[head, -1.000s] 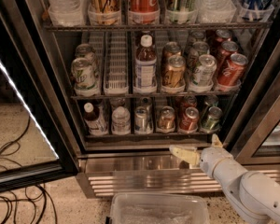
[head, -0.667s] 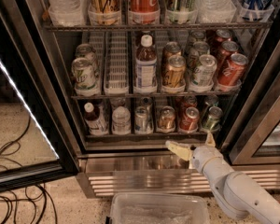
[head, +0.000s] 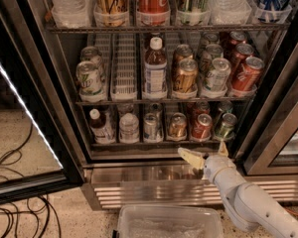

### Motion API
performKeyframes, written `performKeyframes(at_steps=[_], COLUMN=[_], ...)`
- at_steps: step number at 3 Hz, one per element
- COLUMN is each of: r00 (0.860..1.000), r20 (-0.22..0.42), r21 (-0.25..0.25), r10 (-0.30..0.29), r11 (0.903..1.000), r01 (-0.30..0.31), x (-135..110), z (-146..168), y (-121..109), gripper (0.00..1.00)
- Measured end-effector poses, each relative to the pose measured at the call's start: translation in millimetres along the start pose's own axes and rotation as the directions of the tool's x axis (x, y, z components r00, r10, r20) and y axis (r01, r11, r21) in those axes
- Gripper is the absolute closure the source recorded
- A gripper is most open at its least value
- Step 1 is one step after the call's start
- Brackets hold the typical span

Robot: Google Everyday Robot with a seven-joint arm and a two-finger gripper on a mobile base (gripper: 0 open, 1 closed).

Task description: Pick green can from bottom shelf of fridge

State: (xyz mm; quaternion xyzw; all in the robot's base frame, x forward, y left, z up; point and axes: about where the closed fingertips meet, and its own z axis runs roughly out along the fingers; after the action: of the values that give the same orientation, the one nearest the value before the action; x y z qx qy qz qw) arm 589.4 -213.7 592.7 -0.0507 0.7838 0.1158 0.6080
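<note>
You have the gripper [head: 206, 152] low in front of the fridge [head: 139, 192], just below the bottom shelf [head: 139, 144], fingers spread and holding nothing. The green can [head: 225, 126] stands in that shelf's rightmost lane beside a red can [head: 202, 127], just above the gripper

We are making out no readable text, brand or number anywhere in the fridge [head: 139, 173]; the gripper [head: 202, 149] is hovering, fingers apart, at 5 o'clock.
</note>
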Motion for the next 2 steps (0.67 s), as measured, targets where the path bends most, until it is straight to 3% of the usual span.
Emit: performKeyframes(at_steps=[1, 2], r00=[1.0, 0.998], r20=[0.013, 0.028], r21=[0.06, 0.132], r10=[-0.009, -0.058], r11=[0.9981, 0.9897], r01=[0.009, 0.054], x=[7.8, 6.8], z=[5.8, 4.6], y=[-12.8, -22.4], gripper=[0.23, 0.3])
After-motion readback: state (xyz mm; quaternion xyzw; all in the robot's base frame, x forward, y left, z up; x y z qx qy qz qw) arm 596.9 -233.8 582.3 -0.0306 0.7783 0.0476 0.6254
